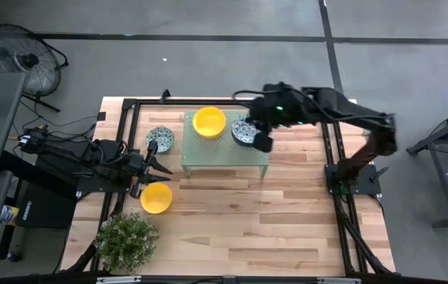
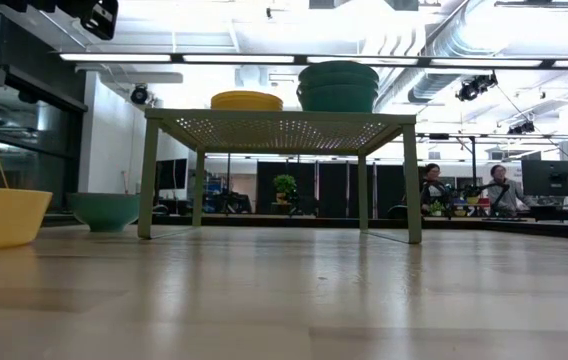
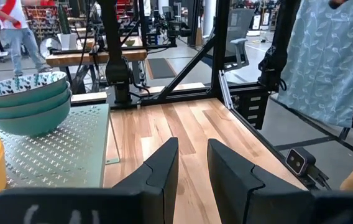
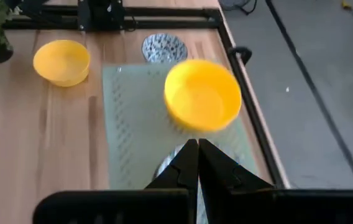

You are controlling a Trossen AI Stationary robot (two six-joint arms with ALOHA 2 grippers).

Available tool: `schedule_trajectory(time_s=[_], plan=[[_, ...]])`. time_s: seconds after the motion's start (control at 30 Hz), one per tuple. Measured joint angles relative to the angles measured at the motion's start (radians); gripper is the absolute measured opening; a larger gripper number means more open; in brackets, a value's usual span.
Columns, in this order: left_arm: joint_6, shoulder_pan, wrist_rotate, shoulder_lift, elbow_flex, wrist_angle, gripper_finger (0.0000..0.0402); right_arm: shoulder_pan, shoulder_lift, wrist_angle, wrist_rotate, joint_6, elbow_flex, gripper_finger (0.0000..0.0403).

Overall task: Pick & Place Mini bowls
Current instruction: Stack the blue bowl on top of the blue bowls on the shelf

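**Bowls split between the stand and the desk, both end effectors empty**

The pale green perforated stand (image 1: 224,150) sits near the far edge of the wooden desk (image 1: 287,221), about midway along it. On its top, a stack of yellow mini bowls (image 1: 209,121) stands toward the left side, and a stack of blue-green patterned mini bowls (image 1: 244,130) stands beside it toward the right; the low view shows both stacks raised on the stand's top.

Two bowls lie on the desk itself, left of the stand. A single patterned mini bowl (image 1: 159,140) rests just off the stand's far-left corner. A single yellow mini bowl (image 1: 156,197) rests nearer the front, well apart from the stand and close to the left edge.

The left end effector (image 1: 163,170) is held well above the desk, between those two desk bowls as seen from above, touching neither; its fingers (image 3: 158,171) stand slightly apart with nothing between them.

The right end effector (image 1: 262,143) hovers over the stand's right half, just beside the patterned stack. Its fingers (image 4: 186,163) are pressed together and hold nothing.

A leafy potted plant (image 1: 127,239) stands at the front-left corner of the desk. People show in the room beyond the desk.
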Motion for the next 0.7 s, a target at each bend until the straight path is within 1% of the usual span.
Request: schedule_trajectory(time_s=[0.13,0.33,0.5,0.7], plan=[[0.007,0.000,0.000,0.000,0.000,0.001,0.0083,0.012,-0.203,0.151,-0.007,0.077,-0.302,0.0000],[0.008,0.000,-0.016,0.000,0.000,0.001,0.0083,0.042,-0.492,0.472,-0.029,0.191,-0.738,0.0000],[0.008,0.000,-0.049,0.000,0.000,0.001,0.0083,0.044,-0.695,0.722,-0.068,0.272,-1.021,0.0000],[-0.005,0.000,-0.098,0.000,0.000,0.001,0.0083,0.045,-0.863,0.997,-0.133,0.363,-1.315,0.0000]])
